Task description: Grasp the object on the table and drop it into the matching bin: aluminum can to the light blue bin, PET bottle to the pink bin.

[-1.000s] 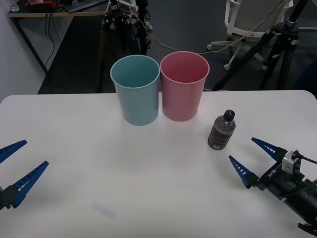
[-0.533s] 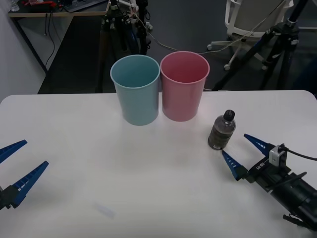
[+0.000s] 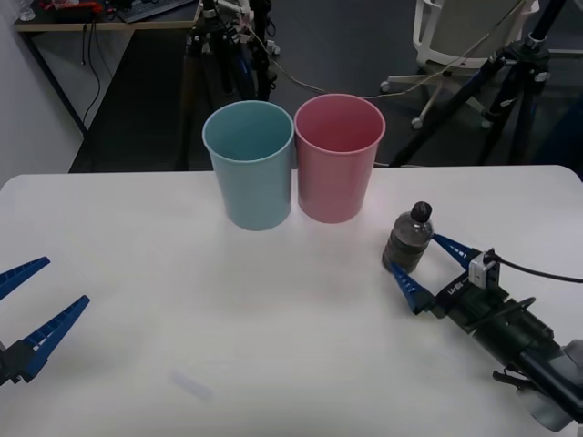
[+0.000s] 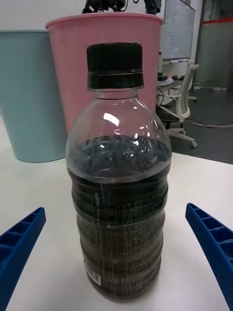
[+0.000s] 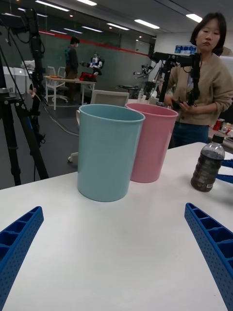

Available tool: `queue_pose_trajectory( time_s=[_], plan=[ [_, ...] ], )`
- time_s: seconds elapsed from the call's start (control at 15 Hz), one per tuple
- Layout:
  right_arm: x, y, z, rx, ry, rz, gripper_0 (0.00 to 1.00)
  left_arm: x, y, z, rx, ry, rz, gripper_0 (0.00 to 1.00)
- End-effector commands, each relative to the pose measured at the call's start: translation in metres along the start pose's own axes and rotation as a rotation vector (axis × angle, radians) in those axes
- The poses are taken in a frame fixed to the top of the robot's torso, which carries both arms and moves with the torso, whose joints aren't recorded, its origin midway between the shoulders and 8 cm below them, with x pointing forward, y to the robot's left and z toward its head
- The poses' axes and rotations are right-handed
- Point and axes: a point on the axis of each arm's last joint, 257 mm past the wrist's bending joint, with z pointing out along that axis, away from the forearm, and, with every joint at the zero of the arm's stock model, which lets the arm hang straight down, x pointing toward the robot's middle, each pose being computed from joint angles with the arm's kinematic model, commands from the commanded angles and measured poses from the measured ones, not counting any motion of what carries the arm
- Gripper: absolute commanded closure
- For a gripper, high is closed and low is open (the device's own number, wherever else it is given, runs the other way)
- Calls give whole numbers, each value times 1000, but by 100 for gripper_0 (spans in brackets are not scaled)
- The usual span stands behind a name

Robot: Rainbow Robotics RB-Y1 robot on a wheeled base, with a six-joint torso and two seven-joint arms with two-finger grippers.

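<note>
The PET bottle, small, dark-filled and black-capped, stands upright on the white table right of the pink bin. My right gripper is open with one blue finger on each side of the bottle's base, not touching it. In the right wrist view the bottle stands centred between the fingertips, with the pink bin and light blue bin behind it. My left gripper rests open at the table's left edge. The light blue bin touches the pink one.
Tripods and a white chair stand on the floor beyond the table's far edge. In the left wrist view both bins and the bottle stand ahead on the table.
My right gripper has slid forward and left until its open fingers straddle the bottle. The bottle, bins and left arm have not moved.
</note>
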Motion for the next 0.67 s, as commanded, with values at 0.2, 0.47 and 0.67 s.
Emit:
queue_pose_trajectory(
  time_s=[0.2,0.47,0.67],
  plan=[
    [-2,-2,29,52,5,-1,0,0,0,0,0,0,0,0],
    [-5,3,46,68,5,1,0,0,0,0,0,0,0,0],
    [-4,8,52,60,13,-13,0,0,0,0,0,0,0,0]
  ],
)
